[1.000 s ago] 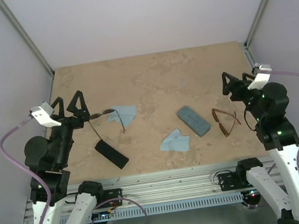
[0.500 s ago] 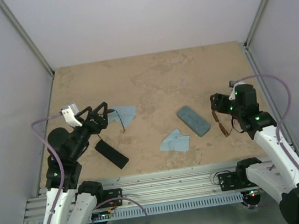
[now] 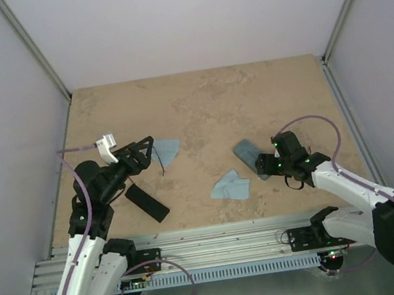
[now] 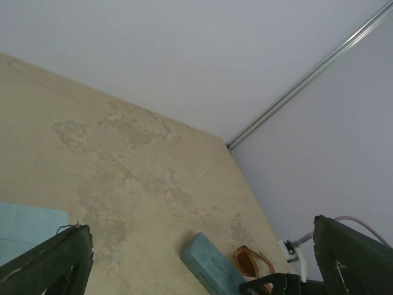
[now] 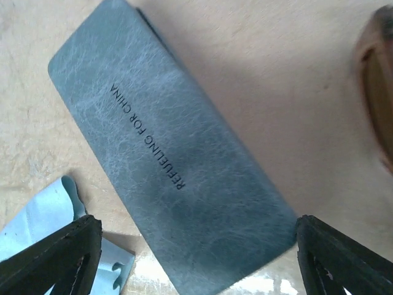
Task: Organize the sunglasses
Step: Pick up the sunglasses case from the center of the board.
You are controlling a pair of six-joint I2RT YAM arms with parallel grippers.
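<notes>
The black sunglasses lie by my left gripper [image 3: 141,151]; only one thin arm [image 3: 162,167] shows clearly beside the fingers. The left gripper is open and empty, and its wrist view looks across the table. The brown sunglasses [image 4: 252,263] lie just right of the grey-blue case [image 4: 209,265]. From above they are mostly hidden under my right arm, with a bit showing [image 3: 295,180]. My right gripper [image 5: 196,246] is open and hovers low over the near end of the grey-blue case [image 5: 172,166], a finger on each side. A brown frame edge [image 5: 377,80] shows at the right.
A black case [image 3: 147,203] lies in front of the left gripper. One light-blue cloth [image 3: 166,149] lies under the black sunglasses, another [image 3: 230,185] left of the grey-blue case [image 3: 243,150]. Walls enclose the table on three sides.
Both arms have come down and reached inward. The right gripper moved left, from beside the brown sunglasses to over the grey-blue case. The left gripper moved right, to the black sunglasses.
</notes>
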